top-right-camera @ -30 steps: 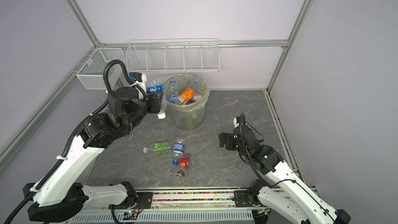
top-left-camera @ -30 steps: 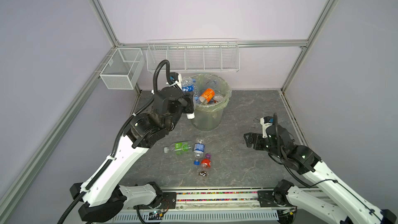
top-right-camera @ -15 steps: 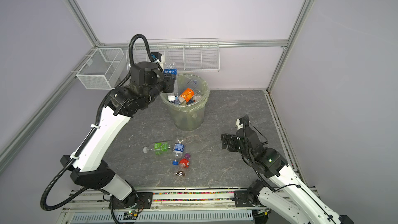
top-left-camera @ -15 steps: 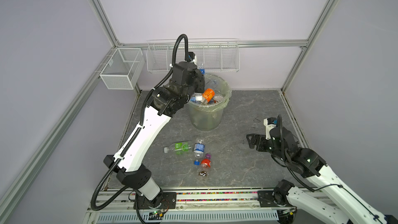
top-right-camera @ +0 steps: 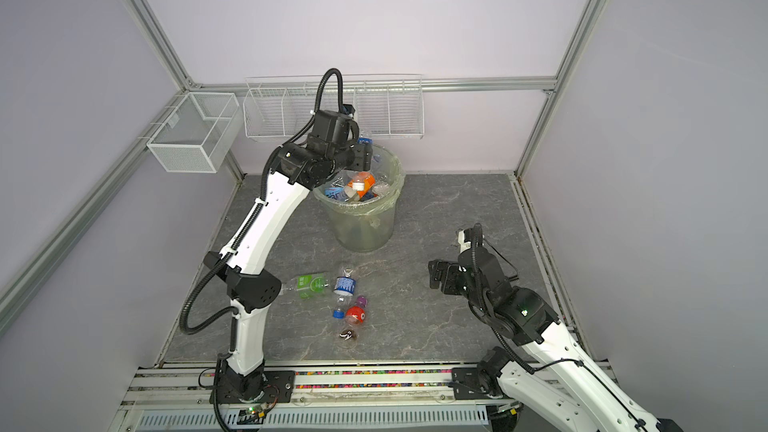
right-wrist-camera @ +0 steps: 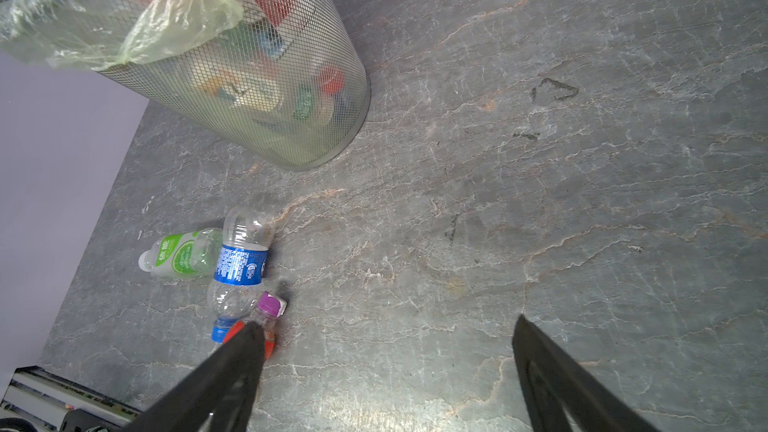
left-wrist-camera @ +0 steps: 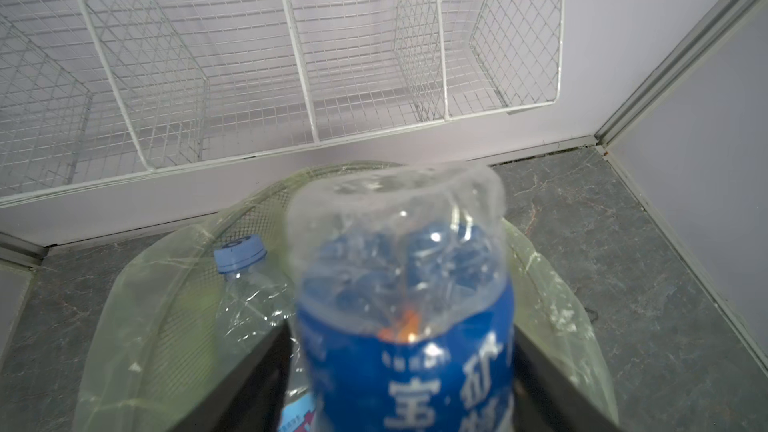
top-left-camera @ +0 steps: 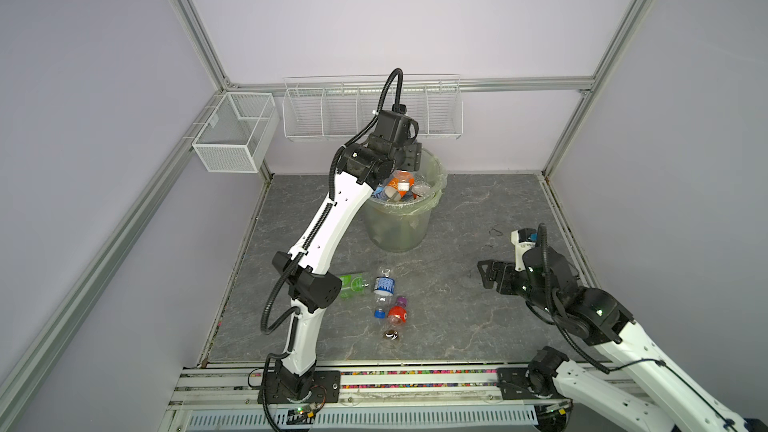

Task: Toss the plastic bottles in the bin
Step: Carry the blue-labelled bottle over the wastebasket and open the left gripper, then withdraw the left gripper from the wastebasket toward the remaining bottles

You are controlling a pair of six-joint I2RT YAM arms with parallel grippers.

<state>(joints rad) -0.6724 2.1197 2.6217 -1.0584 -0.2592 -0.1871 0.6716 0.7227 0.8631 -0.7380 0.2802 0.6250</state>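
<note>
The bin (top-left-camera: 399,222) (top-right-camera: 365,226) stands at the back of the grey floor, full of plastic bottles up to its rim. My left gripper (top-left-camera: 409,155) (left-wrist-camera: 401,326) hangs over its opening, jaws spread wide. A clear bottle with a blue label (left-wrist-camera: 403,284) (top-right-camera: 365,141) sits loose between them, with a gap on one side. Three bottles lie together on the floor: green-labelled (top-left-camera: 353,285) (right-wrist-camera: 183,254), blue-labelled (top-left-camera: 383,286) (right-wrist-camera: 241,263), red with a purple cap (top-left-camera: 397,313) (right-wrist-camera: 270,317). My right gripper (top-left-camera: 484,278) (right-wrist-camera: 386,324) is open and empty, low at the right.
The red bottle's clear lower end lies just in front of its label. A long white wire rack (top-left-camera: 332,118) (left-wrist-camera: 291,56) hangs on the back wall right behind the bin. A white mesh box (top-left-camera: 235,135) is fixed at the left wall.
My left arm swung from the bin's left side up over its opening with the blue-labelled bottle, and its jaws have spread apart. The right arm barely shifted.
</note>
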